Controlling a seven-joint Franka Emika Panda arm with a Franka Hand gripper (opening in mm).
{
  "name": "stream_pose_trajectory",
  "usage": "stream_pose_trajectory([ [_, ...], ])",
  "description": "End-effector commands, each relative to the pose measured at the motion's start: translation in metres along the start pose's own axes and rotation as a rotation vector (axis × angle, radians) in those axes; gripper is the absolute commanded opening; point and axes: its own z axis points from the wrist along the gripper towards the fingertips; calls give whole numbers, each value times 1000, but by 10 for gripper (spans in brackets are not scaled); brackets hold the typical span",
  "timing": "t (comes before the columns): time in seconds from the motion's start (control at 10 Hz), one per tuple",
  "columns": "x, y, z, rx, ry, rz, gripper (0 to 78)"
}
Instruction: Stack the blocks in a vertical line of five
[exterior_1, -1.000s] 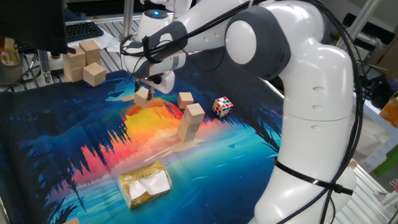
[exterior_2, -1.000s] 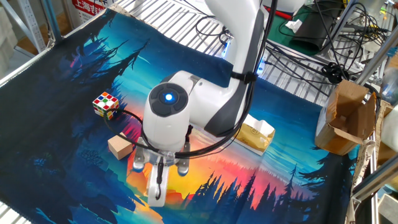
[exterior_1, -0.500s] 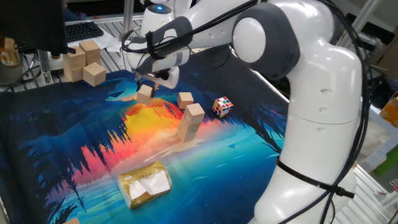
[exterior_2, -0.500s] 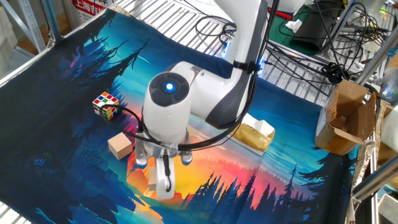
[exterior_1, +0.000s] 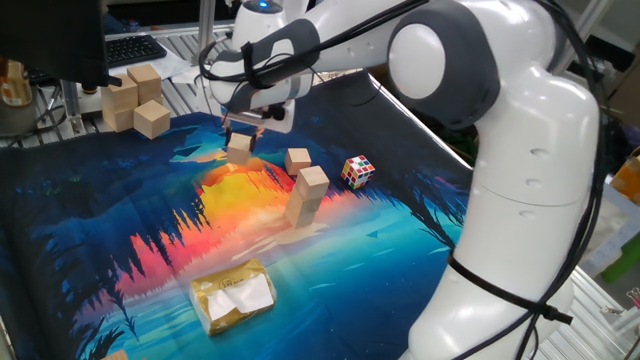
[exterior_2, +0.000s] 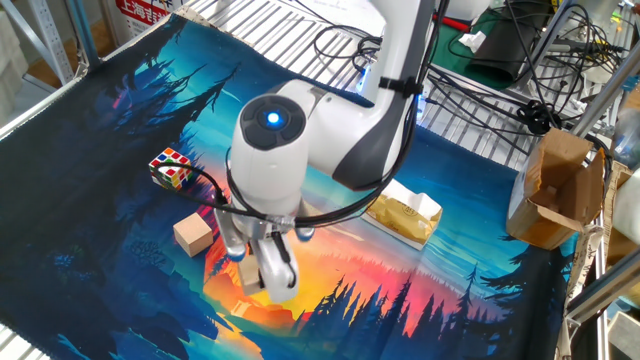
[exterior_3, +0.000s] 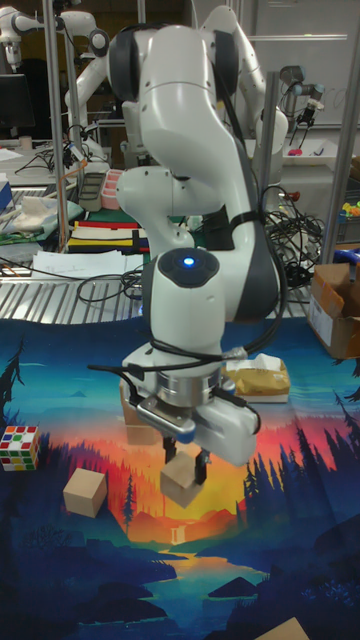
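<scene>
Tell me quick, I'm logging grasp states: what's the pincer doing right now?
Pincer: shut on a small wooden block, held above the mat.

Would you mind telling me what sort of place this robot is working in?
Probably a robotics lab: another robot arm stands behind, cables trail over metal framing, and a keyboard sits nearby.

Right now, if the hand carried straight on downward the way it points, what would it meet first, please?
Probably only the mat: the hand, shut on a block, points down at bare cloth, though depth is hard to judge.
</scene>
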Motion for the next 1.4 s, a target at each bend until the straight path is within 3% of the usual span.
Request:
stream_pose_trajectory([
  [0.1, 20, -42, -67, 37, -6, -646, 13],
  [0.6, 22, -57, -76, 38, -8, -723, 13],
  [1.4, 26, -72, -85, 42, -11, -710, 13],
])
